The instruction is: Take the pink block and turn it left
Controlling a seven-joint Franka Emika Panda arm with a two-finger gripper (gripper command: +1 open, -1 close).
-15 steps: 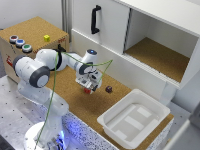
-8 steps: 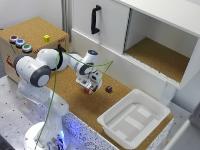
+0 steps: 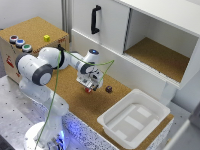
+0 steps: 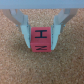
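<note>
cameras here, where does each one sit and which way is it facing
Exterior view: raised off the arm, looking down on the cork table, white tray and cabinet; the whole arm shows.
Wrist view: on the wrist, facing down at the cork; only the tool fingers show.
Shared: the pink block between the fingers.

You've got a dark maroon cube (image 3: 108, 89) on the cork; white tray (image 3: 112, 127) nearby; yellow cube (image 3: 46, 38) up on the box (image 3: 30, 30).

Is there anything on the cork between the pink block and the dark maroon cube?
No. In the exterior view, only bare cork separates the pink block, held between the fingers of the gripper, from the dark maroon cube.
</note>
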